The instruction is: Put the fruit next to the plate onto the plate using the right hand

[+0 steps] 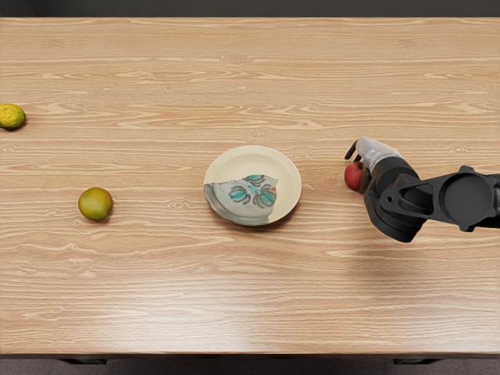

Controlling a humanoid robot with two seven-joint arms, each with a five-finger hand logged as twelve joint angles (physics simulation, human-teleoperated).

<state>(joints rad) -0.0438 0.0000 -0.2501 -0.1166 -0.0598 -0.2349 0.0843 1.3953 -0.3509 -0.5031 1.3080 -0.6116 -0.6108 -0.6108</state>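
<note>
A cream plate [287, 173] with a blue-green pattern on its near half lies at the middle of the wooden table. To its right a small red fruit [353, 176] rests on the table, a short gap from the plate's rim. My right hand [361, 158] comes in from the right edge and sits over and behind the fruit, its pale fingers [373, 150] curled around the fruit's top and right side. The hand covers the fruit's right part. The fruit appears to rest on the table. No left arm shows.
A yellow-green fruit [95, 204] lies on the table left of the plate, well apart from it. Another yellow-green fruit [11, 116] sits at the far left edge. The dark right forearm [437, 201] stretches to the right edge.
</note>
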